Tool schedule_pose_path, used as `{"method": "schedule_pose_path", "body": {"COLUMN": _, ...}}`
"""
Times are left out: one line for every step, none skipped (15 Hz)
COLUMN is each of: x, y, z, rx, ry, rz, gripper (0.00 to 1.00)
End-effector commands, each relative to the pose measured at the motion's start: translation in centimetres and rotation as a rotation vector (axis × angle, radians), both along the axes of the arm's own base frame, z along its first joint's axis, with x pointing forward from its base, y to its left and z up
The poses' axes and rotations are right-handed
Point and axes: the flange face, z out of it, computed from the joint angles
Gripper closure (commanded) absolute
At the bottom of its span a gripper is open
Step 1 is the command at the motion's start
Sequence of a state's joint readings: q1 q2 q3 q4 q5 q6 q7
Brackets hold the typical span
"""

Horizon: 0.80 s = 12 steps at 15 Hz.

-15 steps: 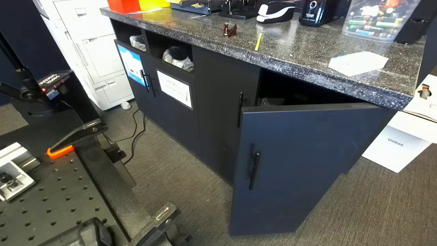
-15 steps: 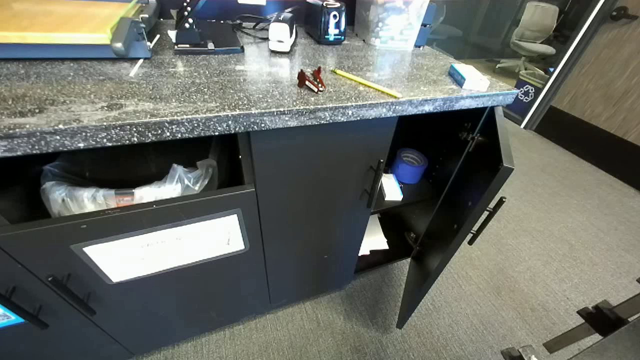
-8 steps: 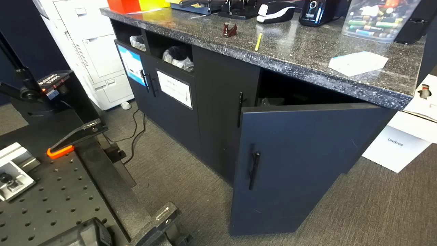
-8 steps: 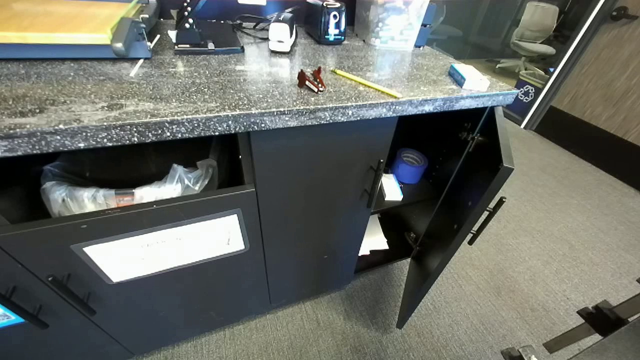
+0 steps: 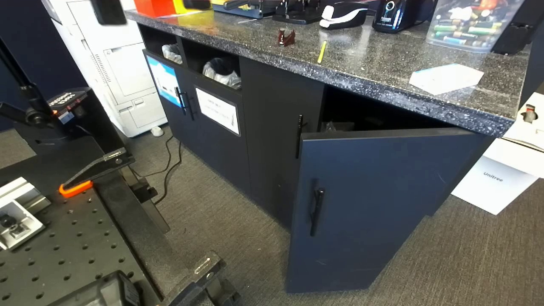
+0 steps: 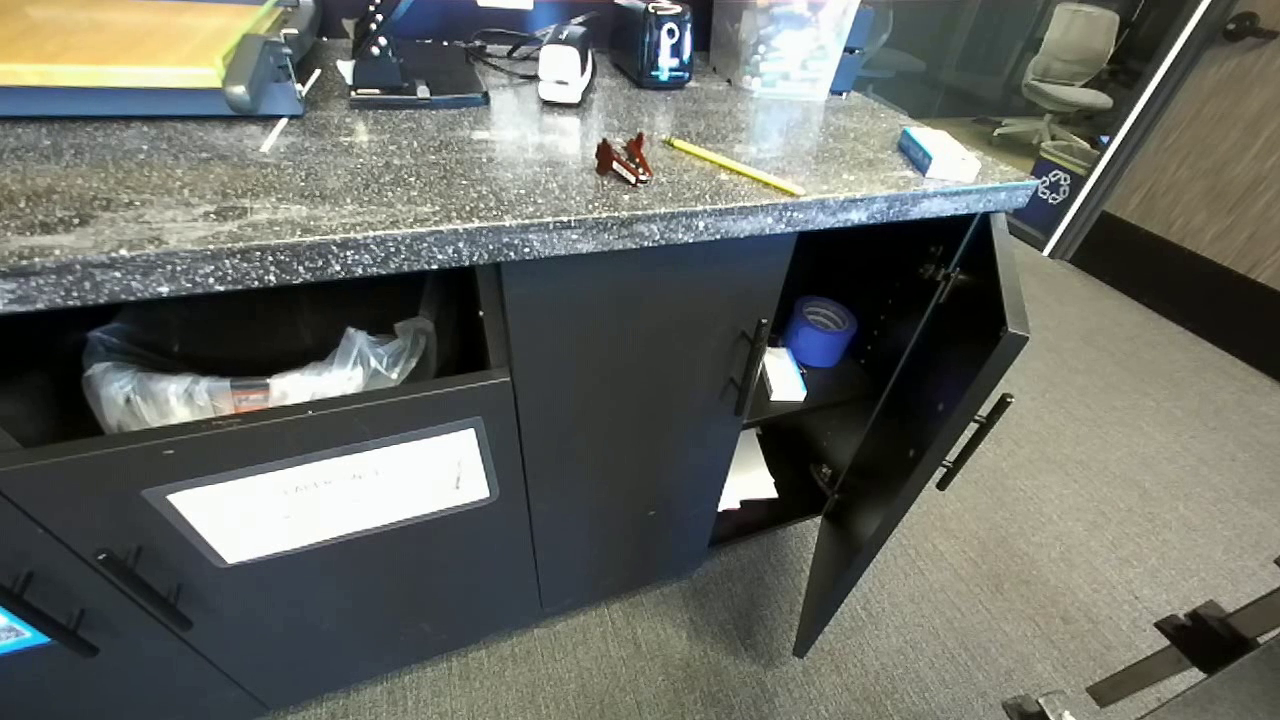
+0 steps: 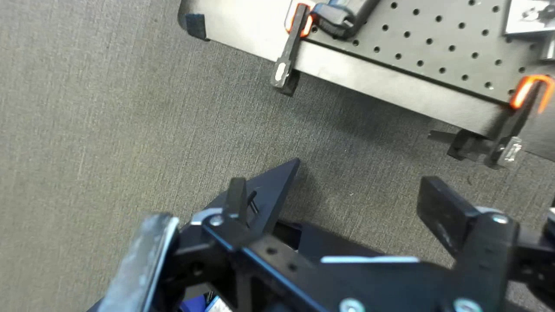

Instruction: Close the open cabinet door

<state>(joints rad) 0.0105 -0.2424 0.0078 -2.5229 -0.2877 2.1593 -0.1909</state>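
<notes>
1. Nearest, in the wrist view: a gripper (image 7: 334,197) with fingers spread wide, carpet (image 7: 360,203) between them. In an exterior view, at the left: two blurred dark fingertips (image 5: 109,12).
2. Near left, in an exterior view: a perforated black worktable (image 5: 89,238).
3. Farther right, below the right end of the counter (image 6: 430,180): the cabinet door (image 5: 369,204), standing open, swung out over the carpet. Large, flat, rectangular, dark navy, with faint pale marks; near the free left edge, a short vertical black bar handle (image 5: 316,212). In the wrist view, partly hidden behind a finger.
4. In an exterior view, nearly edge-on: black inner face (image 6: 915,430) to the left, handle to the right.
5. Behind the door: in an exterior view, a blue tape roll (image 6: 820,333), a white box (image 6: 783,376) and, lower, white papers (image 6: 750,472); in an exterior view, mostly a dark opening (image 5: 382,117).
6. Farther off, each in a single view: at right, a white carton (image 5: 493,187) printed "Unitree"; at far right, an office chair (image 6: 1068,60).
</notes>
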Motion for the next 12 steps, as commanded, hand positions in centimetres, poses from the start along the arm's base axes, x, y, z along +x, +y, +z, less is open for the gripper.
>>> {"method": "schedule_pose_path", "body": {"x": 4.9, "y": -3.4, "z": -6.1, "rx": -0.002, "ry": 0.005, "rz": 0.049, "gripper": 0.00}}
{"method": "schedule_pose_path", "body": {"x": 6.0, "y": -3.8, "z": -7.9, "rx": -0.001, "ry": 0.000, "rz": 0.055, "gripper": 0.00}}
{"method": "schedule_pose_path", "body": {"x": 7.1, "y": -4.0, "z": -9.7, "rx": 0.000, "ry": -0.002, "rz": 0.058, "gripper": 0.00}}
{"method": "schedule_pose_path", "body": {"x": 8.1, "y": -4.2, "z": -11.5, "rx": 0.001, "ry": 0.001, "rz": 0.062, "gripper": 0.00}}
{"method": "schedule_pose_path", "body": {"x": 9.2, "y": -4.3, "z": -13.3, "rx": 0.000, "ry": 0.009, "rz": 0.060, "gripper": 0.00}}
{"method": "schedule_pose_path", "body": {"x": 10.2, "y": -4.4, "z": -14.8, "rx": 0.002, "ry": 0.014, "rz": 0.072, "gripper": 0.00}}
{"method": "schedule_pose_path", "body": {"x": 11.2, "y": -4.6, "z": -16.3, "rx": 0.002, "ry": 0.017, "rz": 0.085, "gripper": 0.00}}
{"method": "schedule_pose_path", "body": {"x": 12.3, "y": -4.8, "z": -17.6, "rx": 0.006, "ry": 0.016, "rz": 0.089, "gripper": 0.00}}
{"method": "schedule_pose_path", "body": {"x": 13.5, "y": -4.9, "z": -18.7, "rx": 0.008, "ry": 0.016, "rz": 0.092, "gripper": 0.00}}
{"method": "schedule_pose_path", "body": {"x": 14.6, "y": -5.1, "z": -19.7, "rx": 0.006, "ry": 0.010, "rz": 0.092, "gripper": 0.00}}
{"method": "schedule_pose_path", "body": {"x": 15.9, "y": -5.2, "z": -20.7, "rx": 0.001, "ry": 0.015, "rz": 0.092, "gripper": 0.00}}
{"method": "schedule_pose_path", "body": {"x": 16.9, "y": -5.5, "z": -21.5, "rx": -0.002, "ry": 0.020, "rz": 0.091, "gripper": 0.00}}
